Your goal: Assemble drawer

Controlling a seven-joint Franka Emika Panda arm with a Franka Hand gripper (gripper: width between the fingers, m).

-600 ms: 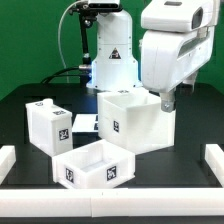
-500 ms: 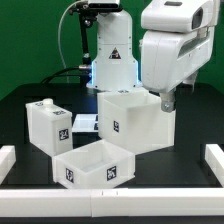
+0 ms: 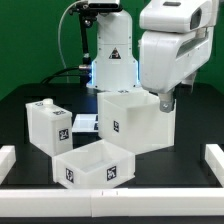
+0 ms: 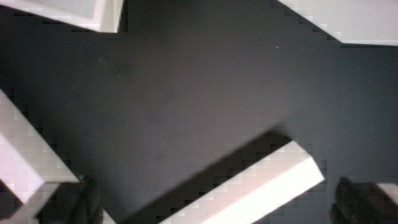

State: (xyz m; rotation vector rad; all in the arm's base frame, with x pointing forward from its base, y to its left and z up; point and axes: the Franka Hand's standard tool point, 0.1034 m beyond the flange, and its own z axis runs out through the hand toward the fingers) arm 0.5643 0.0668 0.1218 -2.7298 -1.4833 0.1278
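Observation:
The drawer's large white open-topped shell (image 3: 132, 120) stands mid-table with a tag on its front. One knobbed tray (image 3: 48, 128) stands on end at the exterior view's left. The other tray (image 3: 93, 165) lies open side up in front. My gripper (image 3: 168, 100) hangs above the right rail, in front and to the right of the shell. In the wrist view my gripper (image 4: 217, 205) is open. Its dark fingers (image 4: 71, 202) stand wide apart on either side of the white rail, without closing on it.
The marker board (image 3: 85, 122) lies flat between the standing tray and the shell. Low white rails (image 3: 8, 160) edge the table at both sides (image 3: 214, 160). The robot base (image 3: 110, 60) stands behind the shell.

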